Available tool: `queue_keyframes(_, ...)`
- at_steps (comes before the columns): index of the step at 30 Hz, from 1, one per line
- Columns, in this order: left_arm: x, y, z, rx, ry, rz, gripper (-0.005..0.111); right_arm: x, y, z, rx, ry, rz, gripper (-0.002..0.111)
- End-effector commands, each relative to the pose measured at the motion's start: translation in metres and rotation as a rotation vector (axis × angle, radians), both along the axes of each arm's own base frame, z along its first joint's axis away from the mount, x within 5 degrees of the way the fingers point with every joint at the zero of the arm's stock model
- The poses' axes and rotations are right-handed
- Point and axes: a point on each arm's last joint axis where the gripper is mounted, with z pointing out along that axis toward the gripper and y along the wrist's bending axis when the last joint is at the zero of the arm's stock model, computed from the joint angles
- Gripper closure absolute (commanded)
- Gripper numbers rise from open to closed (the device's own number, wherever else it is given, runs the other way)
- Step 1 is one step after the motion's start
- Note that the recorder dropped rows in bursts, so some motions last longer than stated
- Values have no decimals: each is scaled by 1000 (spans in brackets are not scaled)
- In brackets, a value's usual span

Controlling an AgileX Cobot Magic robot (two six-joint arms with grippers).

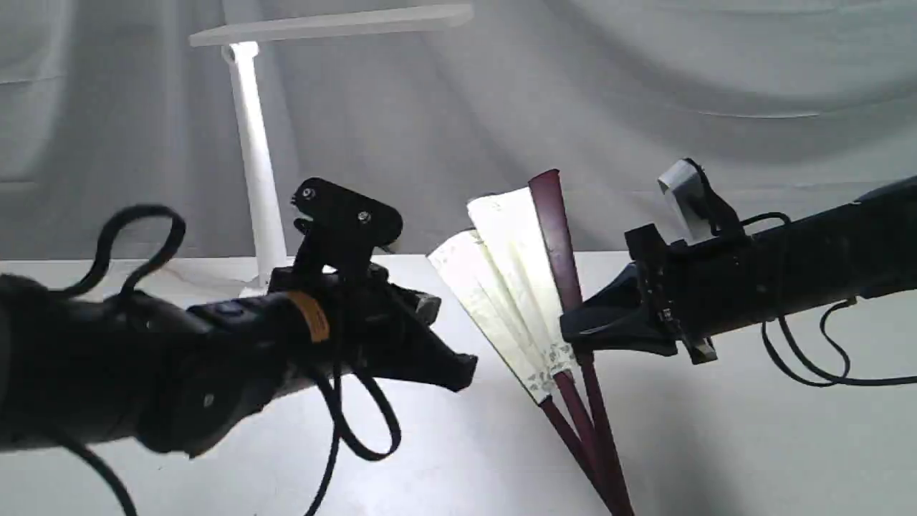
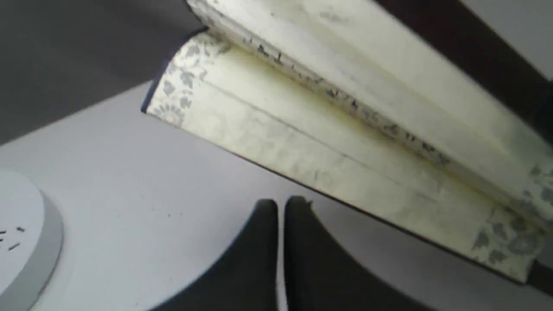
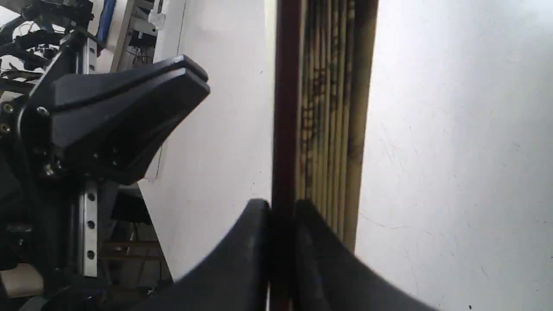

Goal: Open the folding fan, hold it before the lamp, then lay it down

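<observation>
Grey cloth (image 1: 645, 72) backs a white bench (image 1: 716, 430). Folding fan (image 1: 512, 279): partly spread, upright at centre. Right gripper (image 1: 573, 333) clamped on its maroon guard (image 3: 283, 108), per right wrist view. Left gripper (image 1: 464, 373) closed, empty, beside the leaf. Lamp (image 1: 254, 158) behind left; left wrist view shows its base (image 2: 21, 233).

bare table (image 1: 458, 451) between left hand (image 1: 464, 373) and folding fan (image 1: 509, 287); lamp (image 1: 256, 165) farther back
</observation>
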Motion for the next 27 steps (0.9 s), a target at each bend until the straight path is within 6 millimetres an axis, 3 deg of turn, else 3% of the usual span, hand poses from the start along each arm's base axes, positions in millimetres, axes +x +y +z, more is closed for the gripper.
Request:
queue_keyframes(1, -7, 4, 4, -181, -111, 38, 107, -1, -2, 7, 18, -29, -1, 108)
queue_keyframes(8, -18, 12, -1, -410, -107, 101, 107, -1, -2, 7, 18, -31, 0, 108)
queue_keyframes(14, -16, 11, -10, -463, -81, 120, 107, -1, -2, 7, 18, -31, 0, 108)
queue_keyframes(22, -13, 7, -57, -818, 341, 353, 106, -1, -2, 7, 17, -30, 1, 108)
queue_keyframes(27, -11, -1, -66, -921, 455, 318, 97, -1, -2, 7, 17, -30, 1, 108)
